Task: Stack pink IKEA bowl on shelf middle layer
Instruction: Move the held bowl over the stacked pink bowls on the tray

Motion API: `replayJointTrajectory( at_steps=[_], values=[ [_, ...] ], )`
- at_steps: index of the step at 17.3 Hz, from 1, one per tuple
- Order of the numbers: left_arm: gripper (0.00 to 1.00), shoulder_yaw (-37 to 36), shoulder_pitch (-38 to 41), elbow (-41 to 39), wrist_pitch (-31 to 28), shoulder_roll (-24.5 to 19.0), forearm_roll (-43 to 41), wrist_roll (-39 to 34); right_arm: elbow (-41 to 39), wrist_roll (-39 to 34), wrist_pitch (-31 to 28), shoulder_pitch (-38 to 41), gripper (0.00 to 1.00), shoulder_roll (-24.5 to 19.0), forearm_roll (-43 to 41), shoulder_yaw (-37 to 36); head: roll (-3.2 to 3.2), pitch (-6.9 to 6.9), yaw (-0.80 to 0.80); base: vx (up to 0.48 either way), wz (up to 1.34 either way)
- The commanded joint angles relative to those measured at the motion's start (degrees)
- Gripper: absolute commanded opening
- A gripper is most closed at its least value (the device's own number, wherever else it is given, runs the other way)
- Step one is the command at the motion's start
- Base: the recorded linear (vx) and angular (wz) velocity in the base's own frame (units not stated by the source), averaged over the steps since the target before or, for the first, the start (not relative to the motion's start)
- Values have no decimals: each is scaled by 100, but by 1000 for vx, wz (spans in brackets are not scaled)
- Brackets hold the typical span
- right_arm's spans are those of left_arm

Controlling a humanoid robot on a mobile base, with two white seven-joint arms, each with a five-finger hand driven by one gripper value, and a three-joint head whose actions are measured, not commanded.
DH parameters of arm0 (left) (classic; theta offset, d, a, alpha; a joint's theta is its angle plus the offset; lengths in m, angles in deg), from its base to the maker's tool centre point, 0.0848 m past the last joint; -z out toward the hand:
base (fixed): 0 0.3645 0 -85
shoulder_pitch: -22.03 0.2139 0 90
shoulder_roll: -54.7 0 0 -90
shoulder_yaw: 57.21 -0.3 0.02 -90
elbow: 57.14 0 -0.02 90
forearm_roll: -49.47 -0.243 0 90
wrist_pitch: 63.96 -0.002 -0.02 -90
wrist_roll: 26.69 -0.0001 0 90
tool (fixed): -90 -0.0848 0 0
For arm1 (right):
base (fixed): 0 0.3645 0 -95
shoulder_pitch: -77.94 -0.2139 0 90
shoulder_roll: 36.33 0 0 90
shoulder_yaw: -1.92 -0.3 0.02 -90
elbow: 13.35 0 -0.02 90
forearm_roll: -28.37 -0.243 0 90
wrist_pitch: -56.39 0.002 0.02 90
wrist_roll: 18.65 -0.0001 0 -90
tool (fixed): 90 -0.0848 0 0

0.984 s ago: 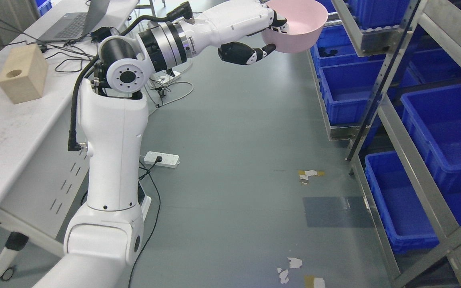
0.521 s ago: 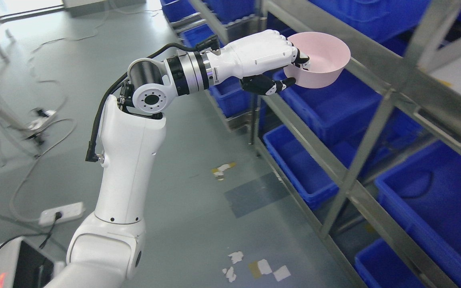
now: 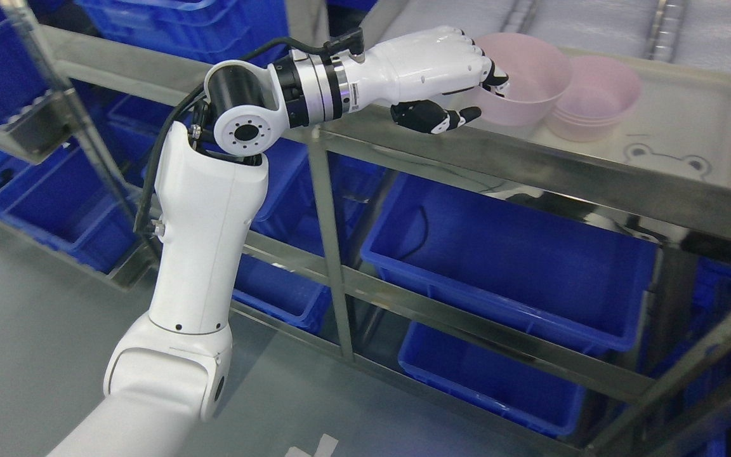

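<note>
Transport step: the left hand (image 3: 448, 79), clamped on the pink bowl (image 3: 521, 79), must next carry it toward 3 o'clock over the bowl stack (image 3: 594, 101) on the shelf (image 3: 530, 168).

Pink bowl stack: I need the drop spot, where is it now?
In the head view's upper right, the pink bowl stack sits on a white tray on the shelf, right beside the bowl in the left hand.
</note>
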Motion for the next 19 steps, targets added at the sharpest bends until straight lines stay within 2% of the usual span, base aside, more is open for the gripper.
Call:
replayJointTrajectory(
  at_steps=[1,4,8,19],
  values=[
    [1,536,-36,5,-27,-100,-934,294,-100,3,-2,129,100,100,0,0,0,0,0,48,-874],
    [1,729,-18,-4,-27,-100,-1286,374,-100,3,-2,129,100,100,0,0,0,0,0,63,-739],
    [2,730,-27,31,-9,-100,-1340,330,-100,3,-2,129,100,100,0,0,0,0,0,72,-345],
    [4,457,-27,751,114,-100,-1348,-294,-100,3,-2,129,100,100,0,0,0,-2,0,26,-118]
  ],
)
